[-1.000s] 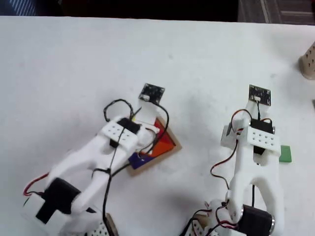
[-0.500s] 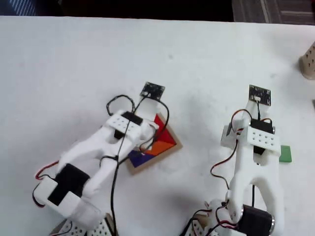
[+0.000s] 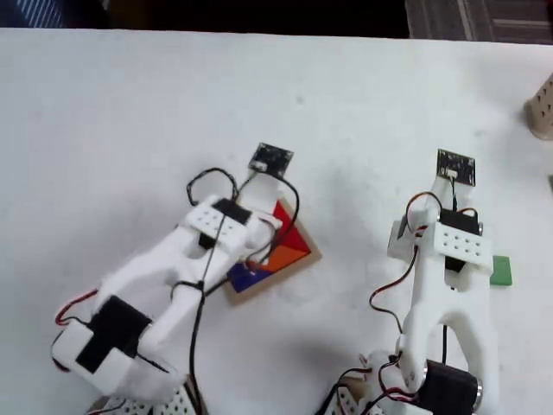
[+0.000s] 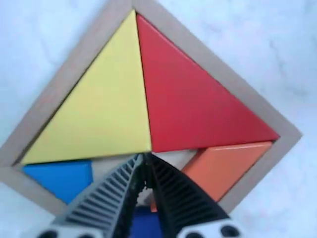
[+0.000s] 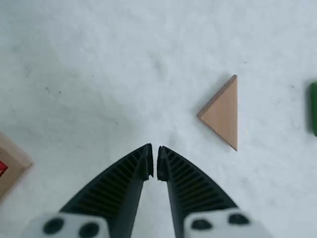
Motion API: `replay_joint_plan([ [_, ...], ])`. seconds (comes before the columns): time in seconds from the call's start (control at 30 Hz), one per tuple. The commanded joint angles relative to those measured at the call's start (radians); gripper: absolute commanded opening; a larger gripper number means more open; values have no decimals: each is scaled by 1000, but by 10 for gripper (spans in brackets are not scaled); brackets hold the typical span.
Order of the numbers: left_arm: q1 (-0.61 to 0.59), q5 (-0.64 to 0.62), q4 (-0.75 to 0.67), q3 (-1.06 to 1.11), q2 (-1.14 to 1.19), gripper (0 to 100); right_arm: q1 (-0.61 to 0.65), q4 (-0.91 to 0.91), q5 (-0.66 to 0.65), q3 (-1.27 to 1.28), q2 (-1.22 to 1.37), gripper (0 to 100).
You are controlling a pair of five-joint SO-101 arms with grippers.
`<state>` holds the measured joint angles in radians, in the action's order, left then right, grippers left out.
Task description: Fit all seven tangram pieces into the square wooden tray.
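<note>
Pointing my closed, empty left end effector [image 4: 143,161] at the bare gap [image 4: 171,157] of the square wooden tray [image 4: 290,136] just beneath, I am judging gentle nudges wisest; a tan triangle [image 5: 223,113] is lying ahead of my closed right end effector [image 5: 154,163].

A white table [image 3: 130,112] carried everything; a tan block with holes [image 3: 542,108] stood at its right edge.

tray [image 3: 308,254]: half under left arm [image 3: 164,268] | green piece [image 5: 314,109]: cut by edge
</note>
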<state>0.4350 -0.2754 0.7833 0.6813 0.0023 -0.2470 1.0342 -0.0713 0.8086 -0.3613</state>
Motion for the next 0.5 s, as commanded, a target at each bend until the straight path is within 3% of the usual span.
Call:
replay_joint_plan([
  [0.0,65,14,-66,26,-59,23,12,-13,-15,-5,-25,18],
  [0.23,189,14,-118,84,-61,23,10,-13,-15,-5,-25,18],
  [0.47,176,14,-110,78,-70,23,12,-13,-15,-5,-25,18],
])
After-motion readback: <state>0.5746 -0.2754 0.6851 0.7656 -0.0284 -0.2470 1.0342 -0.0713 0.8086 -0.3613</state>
